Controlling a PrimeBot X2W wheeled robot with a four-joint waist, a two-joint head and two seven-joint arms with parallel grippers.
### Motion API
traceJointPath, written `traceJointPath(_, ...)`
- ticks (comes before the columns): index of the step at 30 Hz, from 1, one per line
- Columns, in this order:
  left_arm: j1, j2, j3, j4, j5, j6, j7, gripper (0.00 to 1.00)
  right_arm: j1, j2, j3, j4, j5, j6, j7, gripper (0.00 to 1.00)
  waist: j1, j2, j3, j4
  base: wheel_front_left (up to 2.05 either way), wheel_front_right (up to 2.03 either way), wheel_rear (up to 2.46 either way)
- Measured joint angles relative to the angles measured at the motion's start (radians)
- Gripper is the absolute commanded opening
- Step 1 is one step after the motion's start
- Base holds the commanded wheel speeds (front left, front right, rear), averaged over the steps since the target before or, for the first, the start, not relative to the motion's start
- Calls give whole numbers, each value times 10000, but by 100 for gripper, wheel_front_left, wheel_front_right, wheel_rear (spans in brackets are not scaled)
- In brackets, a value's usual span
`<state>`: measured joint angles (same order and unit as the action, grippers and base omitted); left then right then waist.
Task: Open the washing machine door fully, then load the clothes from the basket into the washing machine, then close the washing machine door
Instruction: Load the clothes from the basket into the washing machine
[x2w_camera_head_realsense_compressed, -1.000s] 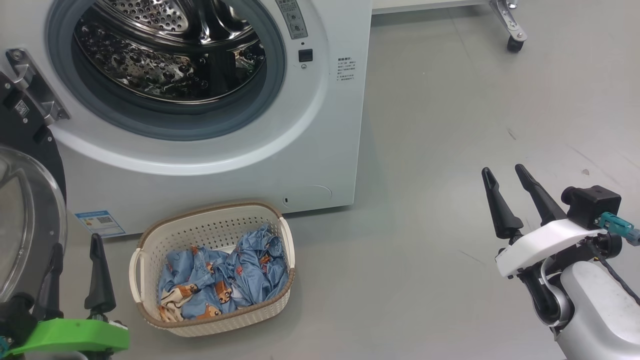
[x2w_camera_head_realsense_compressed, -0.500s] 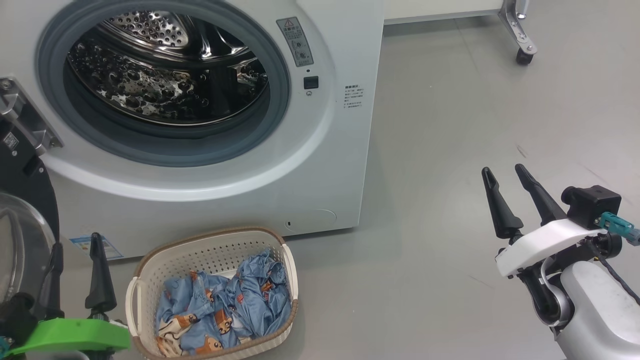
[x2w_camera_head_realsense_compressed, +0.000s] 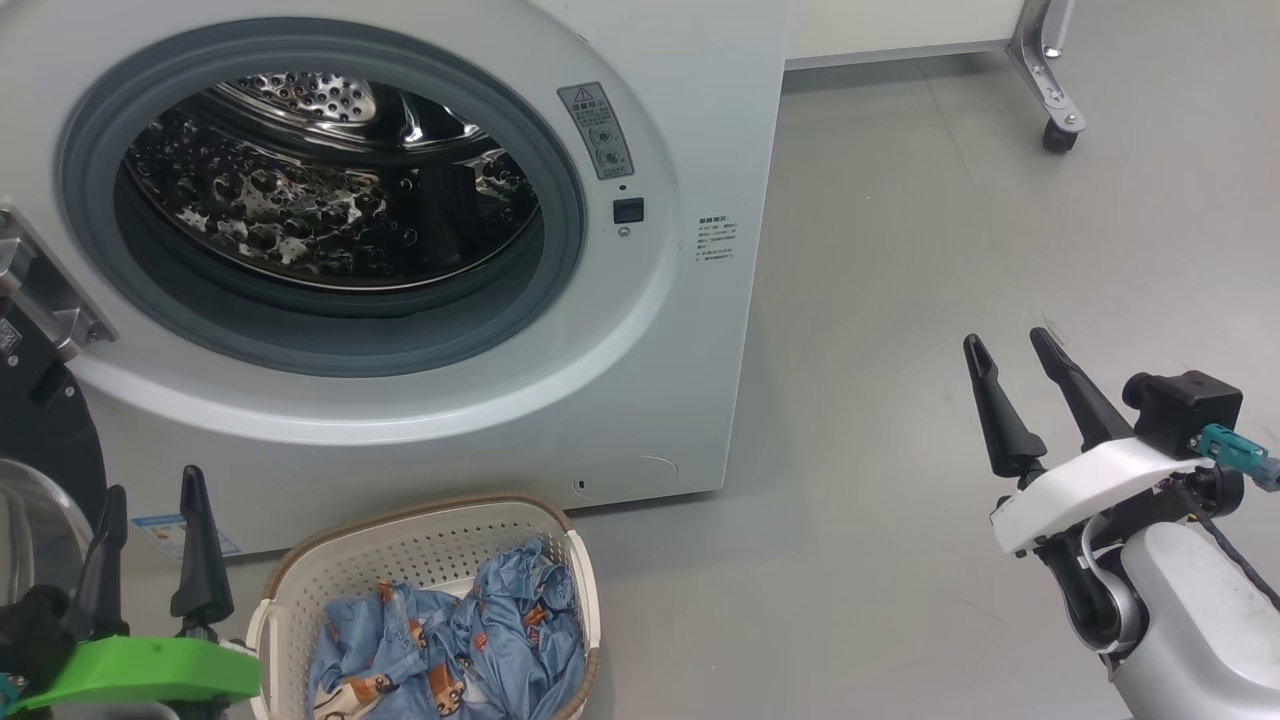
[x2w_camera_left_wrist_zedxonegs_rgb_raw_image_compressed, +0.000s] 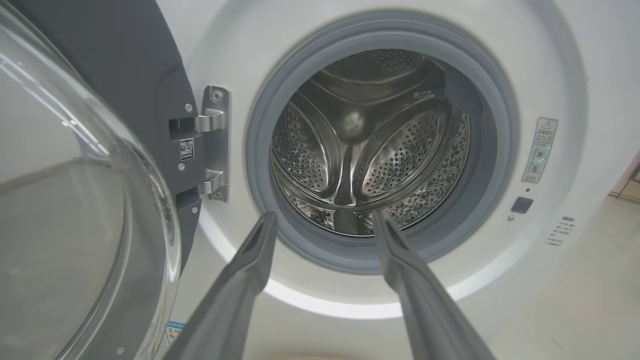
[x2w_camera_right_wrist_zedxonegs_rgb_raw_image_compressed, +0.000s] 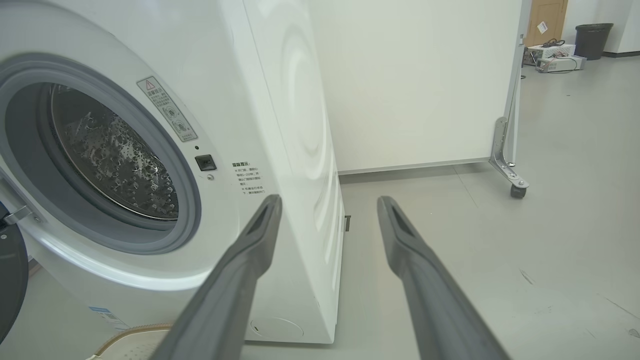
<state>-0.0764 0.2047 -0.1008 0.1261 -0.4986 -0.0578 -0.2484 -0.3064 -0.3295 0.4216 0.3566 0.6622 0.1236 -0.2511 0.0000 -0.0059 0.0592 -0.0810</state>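
The washing machine stands ahead with its steel drum bare. The washing machine door hangs swung out at the left on its hinge, and its glass bowl bulges close by in the left wrist view. Below the machine sits the basket, holding the crumpled blue clothes. My left gripper is open and holds nothing, between the door and the basket. It points at the drum opening. My right gripper is open over the floor, well right of the machine.
Grey floor stretches to the right of the machine. A white panel on a metal leg with a caster stands behind. Far off in the right wrist view are a dark bin and boxes of equipment.
I have moved closer to the machine, so machine and basket sit lower in the picture. Both grippers stay open in the same places in the view.
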Motion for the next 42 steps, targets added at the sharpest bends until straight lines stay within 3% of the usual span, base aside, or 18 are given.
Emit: traceJointPath(42, 16, -15, 6, -163, 146, 38, 21, 100, -8, 2, 48, -180, 2, 0, 0, 100, 0, 0, 551, -39, 6, -6, 0)
